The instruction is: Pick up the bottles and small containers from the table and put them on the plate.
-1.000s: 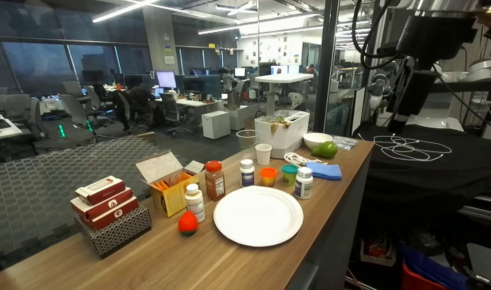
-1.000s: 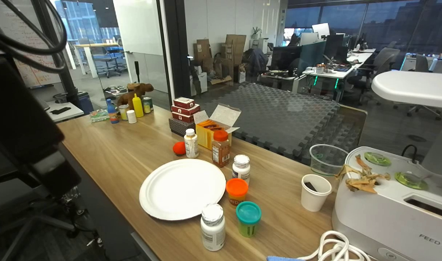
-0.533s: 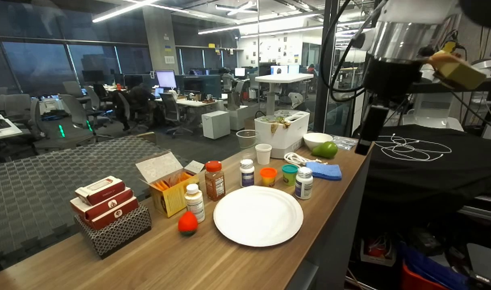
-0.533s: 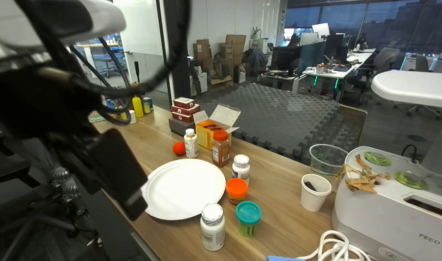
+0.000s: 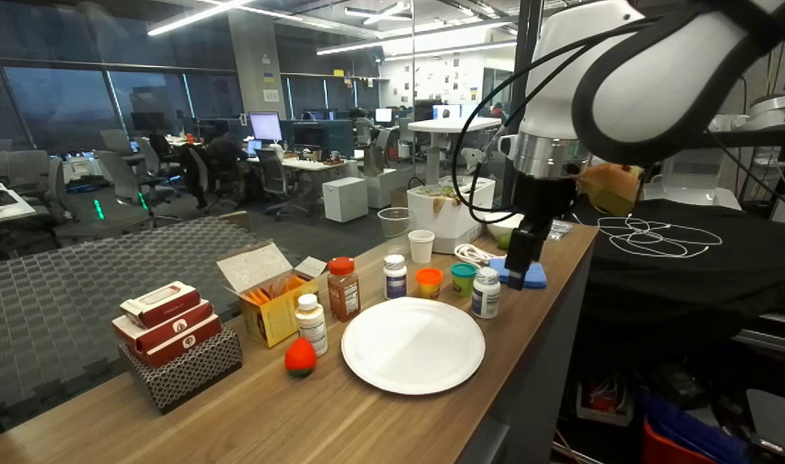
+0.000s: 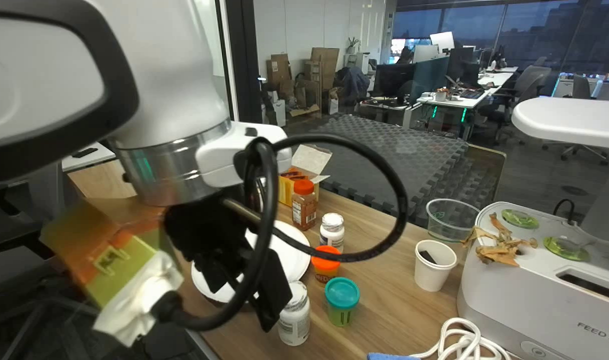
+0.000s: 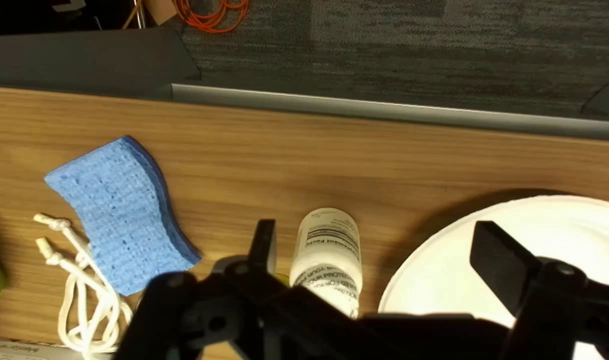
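Pincer (image 7: pixel 373 239) hangs spread, gripping nothing — presumably to straddle the white bottle (image 7: pixel 330 240) standing just beside the plate (image 5: pixel 413 346).

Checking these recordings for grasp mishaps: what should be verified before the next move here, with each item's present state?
1. Jaws open and holding nothing: ok, spread wide with no object gripped.
2. Likely target, the white supplement bottle, upright on the table: ok in an exterior view.
3. Bottle centred between the jaws: not ok; the wrist view shows it nearer the jaw away from the plate.
4. Jaws clear of the plate: ok for now; one jaw overlaps it in the wrist view, but is well above it.
5. Room beside the teal-lidded tub: cannot tell; it is largely hidden in the wrist view.
6. Plate ready to receive: ok, nothing on it.
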